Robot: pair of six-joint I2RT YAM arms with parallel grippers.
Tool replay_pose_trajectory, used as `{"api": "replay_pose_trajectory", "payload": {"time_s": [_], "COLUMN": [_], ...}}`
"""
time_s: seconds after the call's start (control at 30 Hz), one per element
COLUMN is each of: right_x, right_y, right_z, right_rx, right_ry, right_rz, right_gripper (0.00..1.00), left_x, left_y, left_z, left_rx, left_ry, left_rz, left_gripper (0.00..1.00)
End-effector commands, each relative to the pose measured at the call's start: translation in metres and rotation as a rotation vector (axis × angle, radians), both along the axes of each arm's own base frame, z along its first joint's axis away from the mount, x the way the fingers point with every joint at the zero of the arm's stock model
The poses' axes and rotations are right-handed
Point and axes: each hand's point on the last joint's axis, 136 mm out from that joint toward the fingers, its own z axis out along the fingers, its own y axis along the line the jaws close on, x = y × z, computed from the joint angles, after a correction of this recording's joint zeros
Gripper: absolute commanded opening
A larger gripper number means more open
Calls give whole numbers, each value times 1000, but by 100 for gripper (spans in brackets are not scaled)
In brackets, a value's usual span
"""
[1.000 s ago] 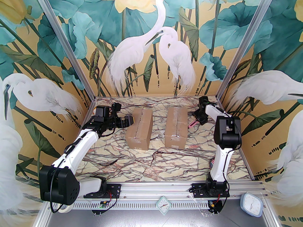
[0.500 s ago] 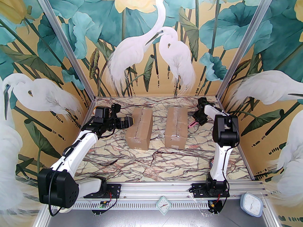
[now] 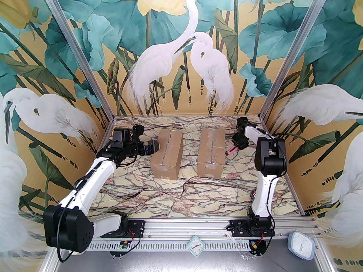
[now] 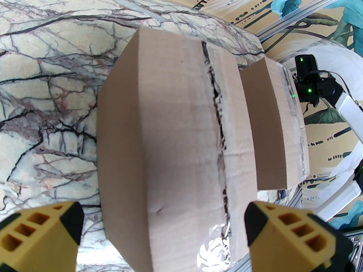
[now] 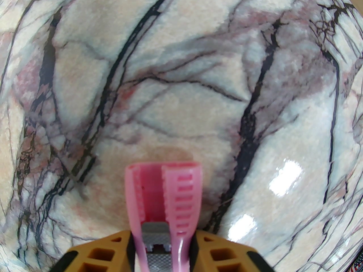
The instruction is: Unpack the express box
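Two brown cardboard express boxes stand side by side, lengthwise, near the far end of the marble-patterned table (image 3: 181, 197). We see the left box (image 3: 167, 154) and the right box (image 3: 211, 152) set close together but apart, with a strip of bare tabletop between them.

The left gripper (image 3: 151, 147) reaches in level from the left. Its jaws are spread wide, just beside the upper left edge of the left box, and hold nothing. From the left wrist camera, its yellow fingers (image 4: 42, 231) frame that box. Glossy clear tape runs over the top seam, which shows as a dark, ragged line. The top of the right box carries the same clear tape.

On the far right, the right gripper (image 3: 237, 144) points down at the table just beyond the right box, near the wall. It is clamped on a pink cutter (image 5: 164, 186). In the right wrist view, we see its yellow fingers (image 5: 113, 251) pressed against both sides of the pink handle. The cutter's free end points at the marble surface. We cannot tell whether it touches the table.
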Motion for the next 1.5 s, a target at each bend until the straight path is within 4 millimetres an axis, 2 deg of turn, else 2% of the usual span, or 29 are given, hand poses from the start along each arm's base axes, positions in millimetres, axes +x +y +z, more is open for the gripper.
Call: {"api": "replay_pose_trajectory", "payload": {"time_s": [0.0, 0.17, 0.33, 0.5, 0.67, 0.77, 0.97, 1.1, 1.23, 1.37, 1.47], "right_x": [9, 10, 2, -15, -46, -65, -96, -110, -121, -128, -130], "right_y": [3, -4, -13, -16, -12, -4, 27, 56, 76, 88, 99], "right_z": [11, 50, 101, 160, 225, 254, 282, 300, 314, 315, 316], "right_rx": [8, -27, -58, -104, -158, -158, -83, -39, -18, 1, 28], "right_ry": [-65, -152, -267, -389, -526, -600, -698, -792, -858, -870, -892], "right_rz": [26, 34, 33, 74, 134, 193, 300, 377, 434, 469, 504], "right_gripper": [34, 33, 33, 33, 32, 32, 32, 31, 31, 31, 31], "left_x": [-1, -4, -11, -19, -25, -26, -30, -37, -33, -40, -42], "left_y": [3, -4, -35, -91, -154, -195, -276, -318, -339, -352, -359], "left_z": [23, 50, 77, 96, 121, 129, 140, 146, 143, 141, 133], "left_rx": [32, 32, 100, 146, 124, 65, -48, -118, -171, -197, -195], "left_ry": [-74, -156, -262, -327, -397, -412, -418, -404, -367, -362, -338], "left_rz": [2, -40, -163, -351, -503, -572, -699, -763, -753, -762, -760], "left_gripper": [100, 100, 100, 99, 98, 98, 96, 92, 88, 85, 84]}}
